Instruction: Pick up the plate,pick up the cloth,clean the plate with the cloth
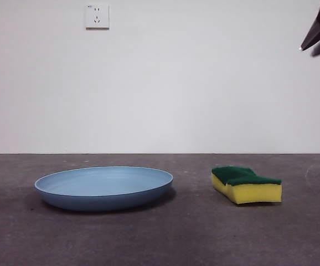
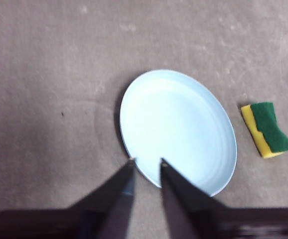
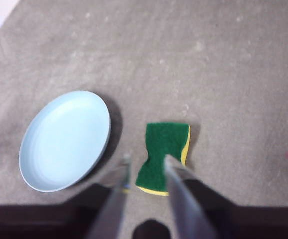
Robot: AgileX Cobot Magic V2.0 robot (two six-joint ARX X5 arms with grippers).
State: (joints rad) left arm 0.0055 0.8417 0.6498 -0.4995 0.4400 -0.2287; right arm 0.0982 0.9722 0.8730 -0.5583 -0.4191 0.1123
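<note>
**Front view: nothing picked up yet**

Plate [image 1: 103, 187] and cloth [image 1: 246, 184] (really a sponge, green side up) both sit flat on the table [image 1: 165, 238], apart from each other. Left gripper [image 2: 146, 163] is out of this view, off to the plate's side, jaws parted and empty. Right gripper [image 3: 146, 164] hangs high up, off to the right of the sponge, also spread and empty. Looks to me like each arm is getting ready for its own grab.

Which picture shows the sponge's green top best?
The right wrist view: the sponge lies near the middle, green face up. The left wrist view shows it small at the side; the front view shows mostly its yellow side.
</note>
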